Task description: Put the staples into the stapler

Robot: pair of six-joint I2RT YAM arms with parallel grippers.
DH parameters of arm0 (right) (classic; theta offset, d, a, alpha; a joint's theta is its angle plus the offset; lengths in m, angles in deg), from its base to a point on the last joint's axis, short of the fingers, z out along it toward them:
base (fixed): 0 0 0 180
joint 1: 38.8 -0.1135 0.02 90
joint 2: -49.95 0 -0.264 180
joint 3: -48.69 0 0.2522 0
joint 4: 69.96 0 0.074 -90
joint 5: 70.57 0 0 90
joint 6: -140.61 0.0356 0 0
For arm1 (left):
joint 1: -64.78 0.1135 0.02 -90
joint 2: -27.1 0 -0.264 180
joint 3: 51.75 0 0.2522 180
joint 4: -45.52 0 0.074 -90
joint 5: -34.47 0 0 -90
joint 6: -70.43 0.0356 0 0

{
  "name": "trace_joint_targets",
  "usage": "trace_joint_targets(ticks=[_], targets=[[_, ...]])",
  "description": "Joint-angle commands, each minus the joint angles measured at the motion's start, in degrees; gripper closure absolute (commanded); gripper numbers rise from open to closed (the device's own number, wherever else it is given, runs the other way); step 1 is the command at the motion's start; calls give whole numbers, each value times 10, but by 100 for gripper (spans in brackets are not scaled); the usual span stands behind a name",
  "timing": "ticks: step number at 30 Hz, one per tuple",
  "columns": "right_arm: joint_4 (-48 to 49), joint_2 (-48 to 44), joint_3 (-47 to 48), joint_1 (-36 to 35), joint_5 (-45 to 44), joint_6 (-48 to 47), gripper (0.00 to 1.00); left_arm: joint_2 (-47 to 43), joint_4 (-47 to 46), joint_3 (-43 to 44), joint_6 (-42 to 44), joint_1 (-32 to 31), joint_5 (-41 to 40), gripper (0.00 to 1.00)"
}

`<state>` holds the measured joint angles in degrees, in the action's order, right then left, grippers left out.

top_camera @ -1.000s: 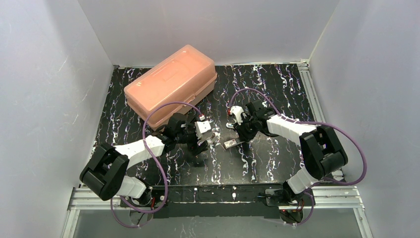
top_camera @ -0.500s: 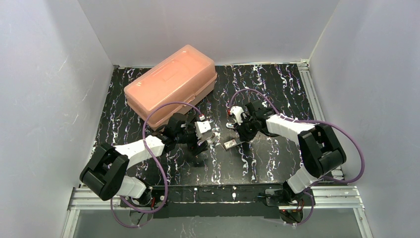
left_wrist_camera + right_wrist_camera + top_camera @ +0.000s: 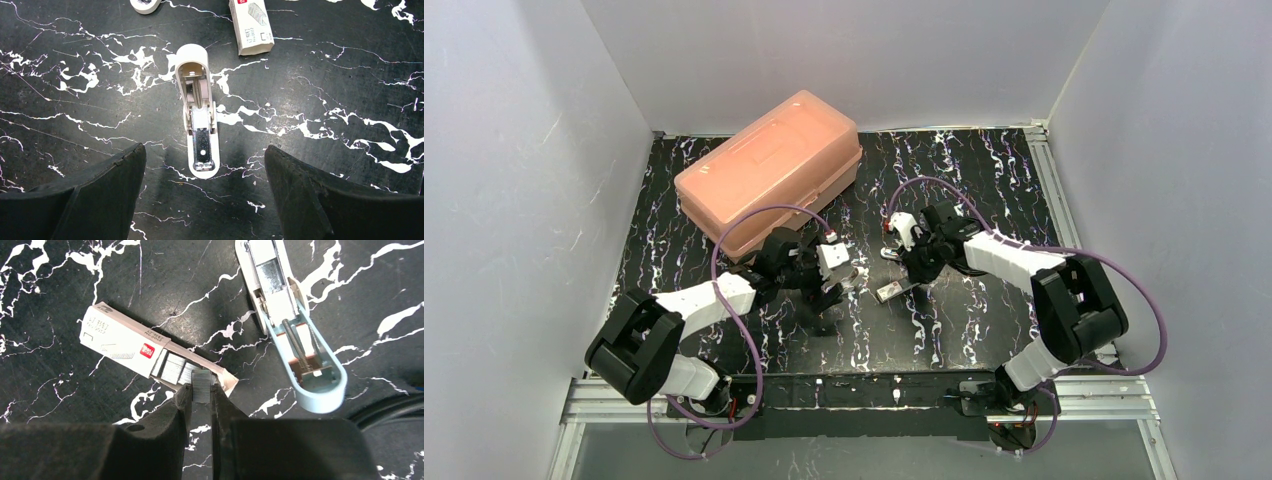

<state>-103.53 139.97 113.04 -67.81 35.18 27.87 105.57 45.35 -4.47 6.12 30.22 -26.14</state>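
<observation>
The mini stapler (image 3: 197, 112) lies opened flat on the black marbled table, pale white with a silvery metal strip. A second stapler, pale blue and white, shows in the right wrist view (image 3: 287, 315), its spring and staple channel exposed, and in the top view (image 3: 889, 291). My left gripper (image 3: 205, 150) is open and empty, its fingers either side of the first stapler's near end without touching it. My right gripper (image 3: 201, 387) is shut on a short strip of staples (image 3: 201, 380), right at the slid-out tray of the white staple box (image 3: 120, 340). The box also shows in the left wrist view (image 3: 251, 25).
A closed pink plastic case (image 3: 769, 170) stands at the back left of the table. A small white rounded object (image 3: 145, 4) lies beyond the stapler at the left wrist view's top edge. White walls enclose the table (image 3: 984, 320) on three sides.
The right arm's elbow has shifted slightly. Both grippers and the stapler stay where they were.
</observation>
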Motion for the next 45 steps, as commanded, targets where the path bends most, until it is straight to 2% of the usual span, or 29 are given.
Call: trace_joint_targets(ticks=[1, 10, 17, 21, 24, 25, 31, 35, 39, 45], targets=[[-14, -42, 28, -3, 5, -23, 82, -17, 32, 32, 13, 10, 26, 14], [-87, -79, 18, -8, 87, -101, 82, -15, 126, 94, 16, 22, 51, 14], [-111, -135, -40, -68, 98, -163, 78, -15, 189, 141, 1, 38, 67, 14], [-108, -127, -55, -86, 88, -171, 67, -11, 199, 151, 4, 45, 68, 13], [-112, -113, -50, -86, 85, -180, 42, -9, 199, 151, 5, 47, 70, 13], [-110, -111, -49, -86, 84, -181, 40, -9, 200, 150, 6, 47, 70, 14], [-110, -110, -45, -86, 83, -186, 44, -9, 204, 150, 11, 49, 70, 14], [-148, -105, -40, -86, 82, -213, 46, -12, 209, 150, 14, 51, 70, 14], [-191, -115, -48, -86, 70, -248, 42, -14, 220, 152, 23, 52, 69, 14], [-183, -126, -81, -87, 47, -255, 41, -14, 221, 151, 24, 52, 67, 14]])
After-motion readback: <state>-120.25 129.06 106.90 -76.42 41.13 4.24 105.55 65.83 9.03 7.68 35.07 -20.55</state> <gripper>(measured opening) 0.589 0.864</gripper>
